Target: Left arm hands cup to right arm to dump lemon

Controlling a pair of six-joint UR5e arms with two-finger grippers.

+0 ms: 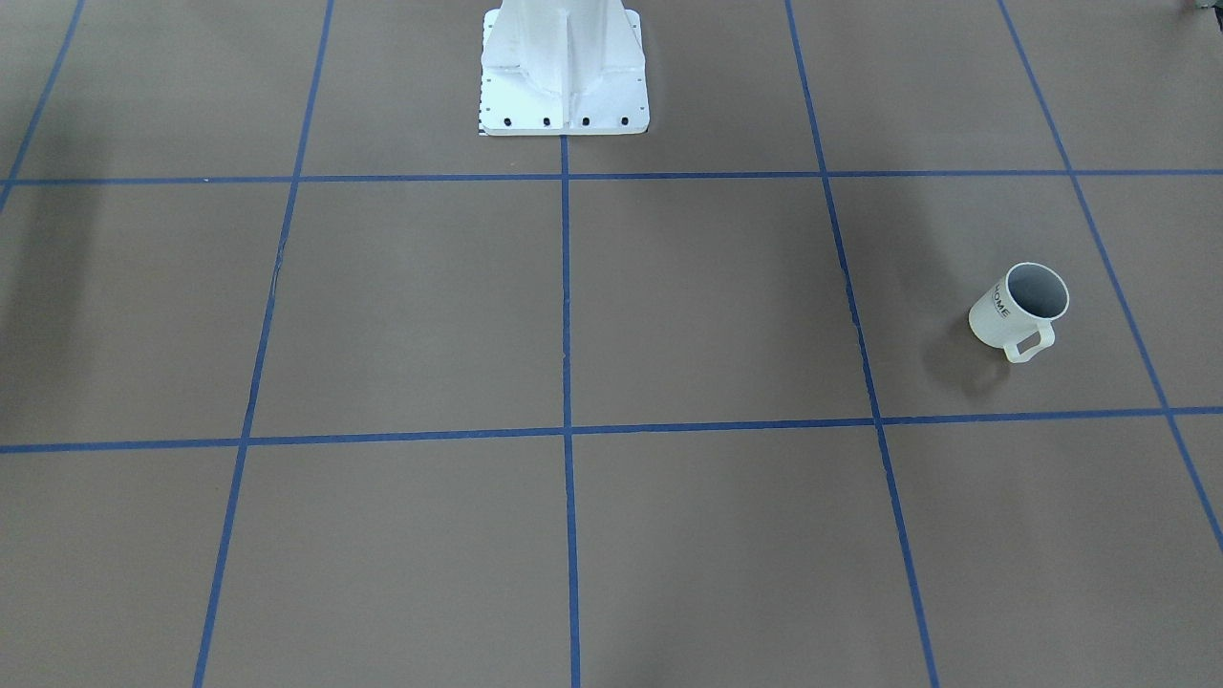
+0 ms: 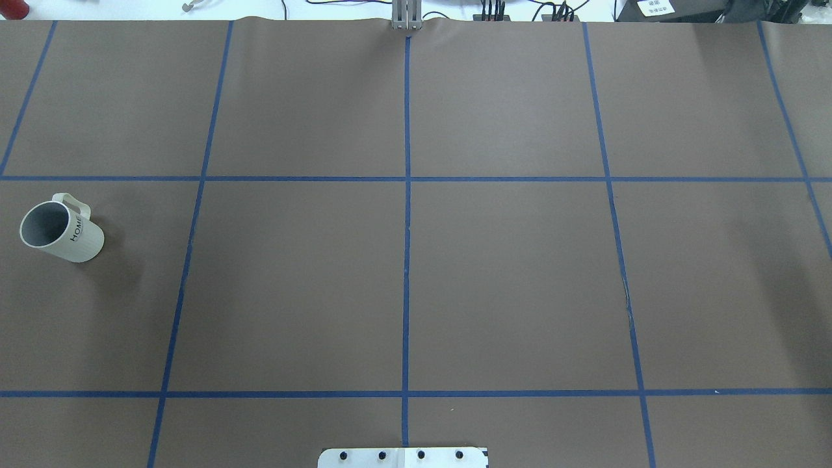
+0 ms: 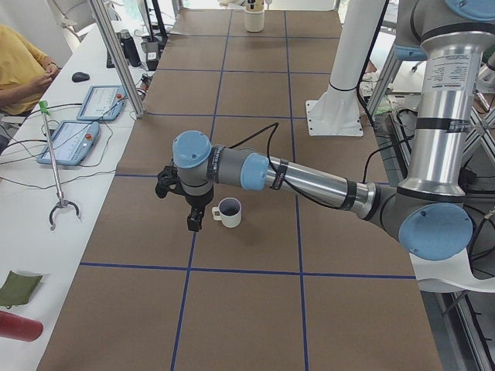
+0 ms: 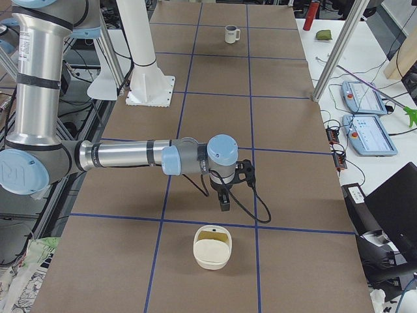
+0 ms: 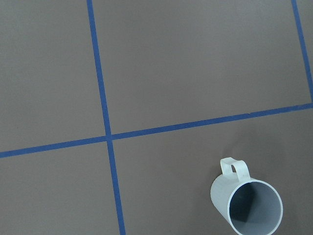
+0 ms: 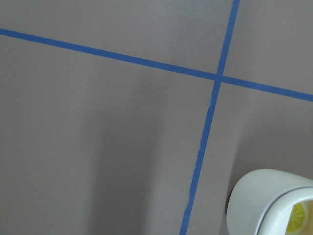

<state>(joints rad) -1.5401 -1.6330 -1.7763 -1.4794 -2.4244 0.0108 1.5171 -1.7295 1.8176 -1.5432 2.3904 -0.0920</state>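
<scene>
"Left gripper [image 3: 192,218], condition?" asks the first inspector.

"Opening cannot be determined," the second replies. "It shows only in the side view from the table's left end (dark fingers pointing down, above the table [image 2: 507,279]). The jaws have hold of nothing."

"And the cup [image 2: 62,229]?"

"Upright on the table, just beside the left gripper and lower than it, on the side toward the robot's base. Its squared handle is turned toward the gripper. The two look apart, not touching. Cream-white body, black HOME lettering, grey inside. The left wrist camera has the cup's open mouth at the lower right of its view."

"The right gripper [image 4: 224,201]?"

"Same finding: opening cannot be told. It is seen only from the table's right end, hanging above the table near a crossing of the blue tape lines [image 2: 407,260]. A white bowl [image 4: 212,251] sits on the table near it, on the side toward the table's right end and apart from the fingers. A yellow lemon [image 6: 298,218] piece lies inside that bowl (the right wrist camera catches it at the lower right corner). The cup is well apart from this gripper, toward the table's opposite end."
</scene>
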